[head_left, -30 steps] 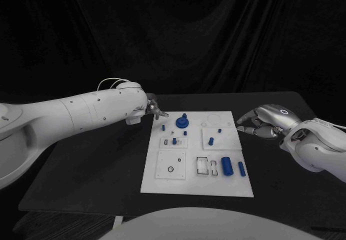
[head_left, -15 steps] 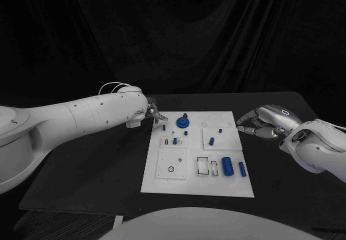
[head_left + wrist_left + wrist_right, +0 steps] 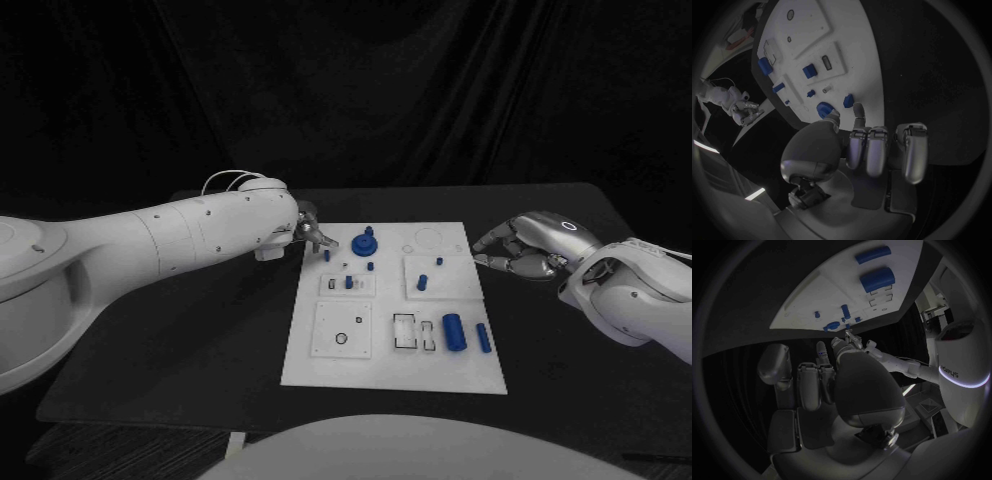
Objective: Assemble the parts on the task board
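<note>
Black table (image 3: 216, 330) under the white task board (image 3: 397, 375), blue parts (image 3: 454, 332) lying untouched on it, and this looks like the approach: left hand (image 3: 312, 232) poised at the far corner, right hand (image 3: 519, 250) beside the edge, both curled around nothing, so next comes picking 1 part

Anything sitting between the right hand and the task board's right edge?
No. In the head view, the right hand's fingertips come right up to the task board's edge.

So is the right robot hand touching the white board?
Apart. In the head view the right robot hand sits past the white board's right edge, with its fingertips raised close beside it.
</note>
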Motion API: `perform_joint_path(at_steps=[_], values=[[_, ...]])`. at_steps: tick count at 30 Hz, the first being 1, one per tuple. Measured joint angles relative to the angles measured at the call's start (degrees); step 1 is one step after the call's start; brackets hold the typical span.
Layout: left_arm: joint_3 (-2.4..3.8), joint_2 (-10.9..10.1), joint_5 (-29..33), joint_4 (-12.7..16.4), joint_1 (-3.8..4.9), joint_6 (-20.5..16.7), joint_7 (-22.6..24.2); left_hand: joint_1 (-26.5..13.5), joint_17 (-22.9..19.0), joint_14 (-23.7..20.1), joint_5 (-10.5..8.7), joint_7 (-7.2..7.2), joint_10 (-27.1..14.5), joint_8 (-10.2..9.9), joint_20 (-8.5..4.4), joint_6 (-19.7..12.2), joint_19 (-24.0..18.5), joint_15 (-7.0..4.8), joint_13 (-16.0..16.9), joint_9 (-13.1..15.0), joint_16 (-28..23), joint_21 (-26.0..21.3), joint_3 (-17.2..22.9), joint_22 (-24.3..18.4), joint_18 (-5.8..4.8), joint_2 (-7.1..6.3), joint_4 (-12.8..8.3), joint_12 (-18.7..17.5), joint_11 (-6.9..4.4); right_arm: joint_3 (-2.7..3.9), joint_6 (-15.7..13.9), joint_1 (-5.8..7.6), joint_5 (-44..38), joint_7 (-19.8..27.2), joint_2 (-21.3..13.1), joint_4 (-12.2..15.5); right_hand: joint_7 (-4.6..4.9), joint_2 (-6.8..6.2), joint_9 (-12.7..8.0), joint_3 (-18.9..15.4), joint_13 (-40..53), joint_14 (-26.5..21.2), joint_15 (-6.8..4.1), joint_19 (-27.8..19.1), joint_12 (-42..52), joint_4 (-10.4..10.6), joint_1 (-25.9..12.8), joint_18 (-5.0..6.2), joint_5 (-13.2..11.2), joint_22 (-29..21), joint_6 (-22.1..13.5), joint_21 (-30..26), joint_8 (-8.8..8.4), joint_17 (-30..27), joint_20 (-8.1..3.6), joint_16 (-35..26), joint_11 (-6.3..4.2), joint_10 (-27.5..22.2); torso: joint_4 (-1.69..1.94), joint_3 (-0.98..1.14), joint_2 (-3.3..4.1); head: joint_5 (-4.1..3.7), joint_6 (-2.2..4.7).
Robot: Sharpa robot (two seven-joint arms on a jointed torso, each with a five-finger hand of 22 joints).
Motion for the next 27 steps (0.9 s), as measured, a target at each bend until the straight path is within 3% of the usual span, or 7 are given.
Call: perform_joint_path(at_steps=[15, 27], values=[[0.01, 0.58, -0.02, -0.24, -0.35, 0.89, 0.07, 0.2, 0.0, 0.0, 0.46, 0.0, 0.0, -0.94, 0.2, 0.0, -0.21, 0.0, 0.0, -0.5, 0.0, -0.24, 0.0, 0.0, 0.0, 0.2, 0.0, 0.0, 0.0, 0.0, 1.08, -0.24, 0.17, -0.27, 0.24, -0.29, 0.0, 0.0, -0.01, 0.0, -0.05, 0.0, 0.0, 0.0, 0.0, 0.0, 0.0, 0.0, 0.0, -0.01, 0.0, -0.24, 0.0, 0.0, 0.0, -0.44, 0.0, 0.0, -0.02, 0.01, 0.01, 0.09, 0.0], [0.0, 1.35, -0.03, -0.95, -1.03, 1.62, 0.01, 1.19, 0.0, 0.0, 1.5, 0.0, 0.0, -1.77, 0.2, 0.0, -0.21, 0.0, 0.0, -1.02, 0.0, -0.23, 0.59, -0.01, 0.01, 1.19, -1.23, 0.0, 0.0, 0.0, 1.36, -0.42, 0.22, -0.28, 0.37, -0.38, 0.0, -0.01, -0.01, 0.23, -0.03, 0.0, 0.0, -0.21, -0.32, -0.24, 0.0, 0.0, 0.0, -0.02, 0.0, -0.61, -0.22, 0.0, 0.21, -0.43, 0.0, 0.0, 0.0, 0.01, 0.01, -0.36, 0.0]])
